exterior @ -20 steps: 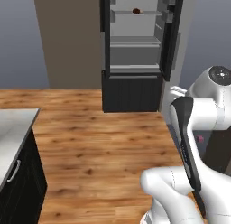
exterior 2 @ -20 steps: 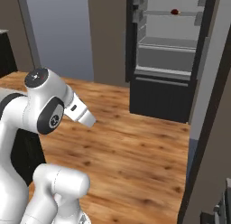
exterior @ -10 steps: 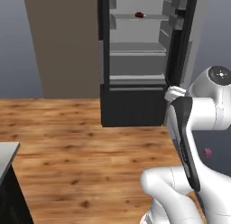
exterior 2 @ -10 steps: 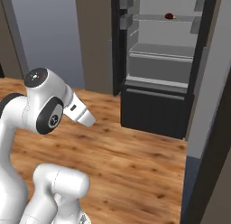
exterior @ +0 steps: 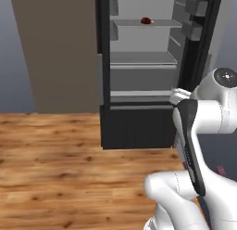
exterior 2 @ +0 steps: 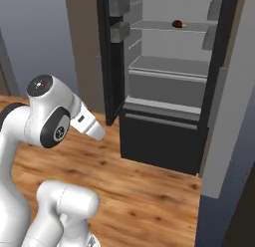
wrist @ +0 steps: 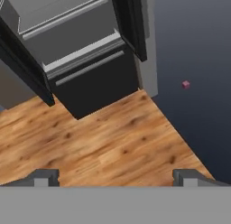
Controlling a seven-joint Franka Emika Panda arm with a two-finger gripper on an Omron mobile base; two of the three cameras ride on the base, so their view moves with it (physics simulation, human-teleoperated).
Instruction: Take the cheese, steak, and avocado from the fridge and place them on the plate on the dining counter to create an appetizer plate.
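**Fridge open ahead, one dark lump on the upper shelf, jaws spread and empty**

Left base view: the fridge (exterior: 143, 71) stands open straight ahead on the wooden floor (exterior: 55, 169), its black frame around a pale grey interior with shelves and a black drawer front at the bottom. On the upper shelf sits a small dark reddish lump, the steak (exterior: 147, 21) by its colour, though it is too small to be sure of its shape. The top of the fridge is cut off by the frame edge. The white arm (exterior: 199, 131) covers the lower right and hides part of the fridge's right side and its door.

Right base view: the same fridge (exterior 2: 164, 91) is seen from the other side, so the door bins on the left door (exterior 2: 119, 17) show clearly here. The dark lump (exterior 2: 177, 24) lies on the same upper shelf, near its middle, alone on it. The shelves below look bare, but their back corners are in shadow.

Hand view: the camera looks down at the floor (wrist: 103, 146) and the fridge's black bottom drawer (wrist: 94, 83). The gripper (wrist: 115, 177) shows as two dark finger tips far apart at the bottom, nothing between them. A tiny pink speck (wrist: 186, 84) floats on the dark ground to the right; what it is cannot be told.
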